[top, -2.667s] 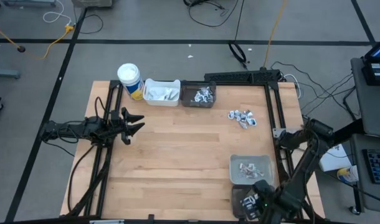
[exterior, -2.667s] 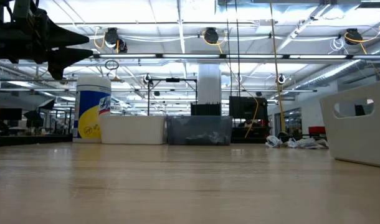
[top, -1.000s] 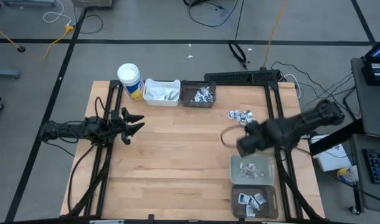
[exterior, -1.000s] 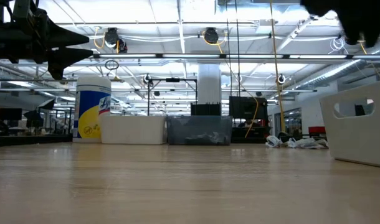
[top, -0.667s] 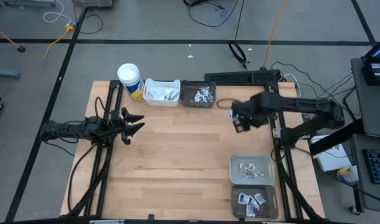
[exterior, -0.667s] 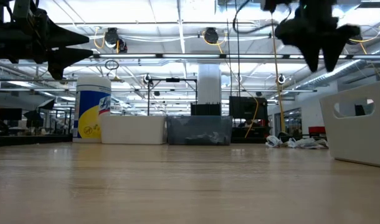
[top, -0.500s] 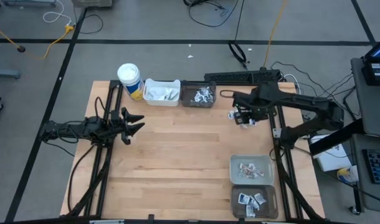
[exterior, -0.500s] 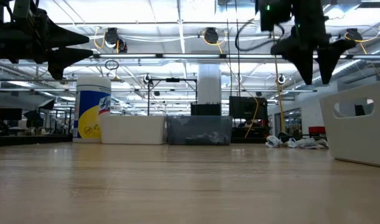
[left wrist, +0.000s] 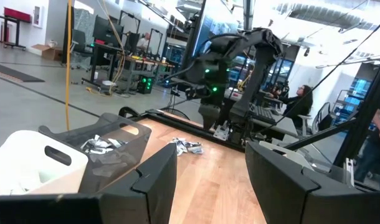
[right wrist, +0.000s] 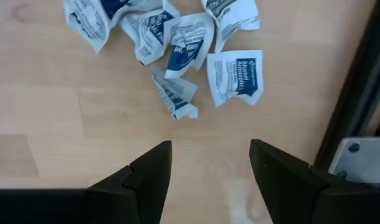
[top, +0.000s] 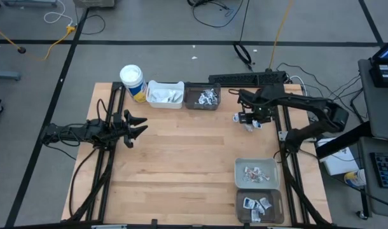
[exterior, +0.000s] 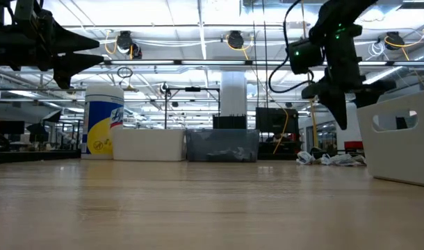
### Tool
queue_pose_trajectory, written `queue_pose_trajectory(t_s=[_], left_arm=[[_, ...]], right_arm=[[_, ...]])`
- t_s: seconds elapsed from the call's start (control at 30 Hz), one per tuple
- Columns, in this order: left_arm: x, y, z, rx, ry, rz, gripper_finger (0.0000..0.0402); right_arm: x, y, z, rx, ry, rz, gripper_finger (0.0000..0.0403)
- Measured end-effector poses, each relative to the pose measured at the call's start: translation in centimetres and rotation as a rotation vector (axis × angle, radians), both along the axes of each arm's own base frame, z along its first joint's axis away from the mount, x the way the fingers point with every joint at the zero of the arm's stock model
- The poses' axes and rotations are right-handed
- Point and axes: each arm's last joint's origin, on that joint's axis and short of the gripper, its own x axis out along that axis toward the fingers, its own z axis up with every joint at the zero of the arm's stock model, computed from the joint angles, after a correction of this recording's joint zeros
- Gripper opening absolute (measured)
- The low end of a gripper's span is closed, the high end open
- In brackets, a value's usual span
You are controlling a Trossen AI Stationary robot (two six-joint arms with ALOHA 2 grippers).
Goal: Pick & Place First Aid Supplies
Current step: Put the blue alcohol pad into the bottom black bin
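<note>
Your right hand (right wrist: 209, 163) hangs over the loose first aid packets (right wrist: 177, 37) at the far right of the bench (top: 181, 159). Its fingers (right wrist: 146, 177) stand open with a clear gap; they hold nothing and touch nothing. The packets lie just beyond the fingertips. Your left hand (top: 138, 126) waits above the left side, fingers also apart and empty.

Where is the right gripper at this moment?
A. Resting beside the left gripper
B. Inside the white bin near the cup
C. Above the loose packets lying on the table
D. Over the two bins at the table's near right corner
C: the high view shows the right gripper over the loose packets on the table, and its wrist view looks down on them past open fingers.
</note>
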Motion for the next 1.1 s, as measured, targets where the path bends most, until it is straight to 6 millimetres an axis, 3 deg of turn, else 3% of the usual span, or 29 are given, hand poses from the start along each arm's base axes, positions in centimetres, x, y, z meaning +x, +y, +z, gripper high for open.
queue_pose_trajectory(t_s=[0.2,0.6,0.87,1.1], left_arm=[[0.0,0.0,0.0,0.000,0.000,0.000,0.0196],[0.0,0.0,0.0,0.000,0.000,0.000,0.0196],[0.0,0.0,0.0,0.000,0.000,0.000,0.0196],[0.0,0.0,0.0,0.000,0.000,0.000,0.0196]], right_arm=[[0.5,-1.3,-1.0,0.069,-0.003,0.011,0.0210],[0.3,-1.9,-1.9,0.047,0.052,0.035,0.0210],[-0.8,-2.2,-4.5,0.092,0.083,0.031,0.0210],[-1.1,-3.6,-5.5,0.089,0.036,0.016,0.0210]])
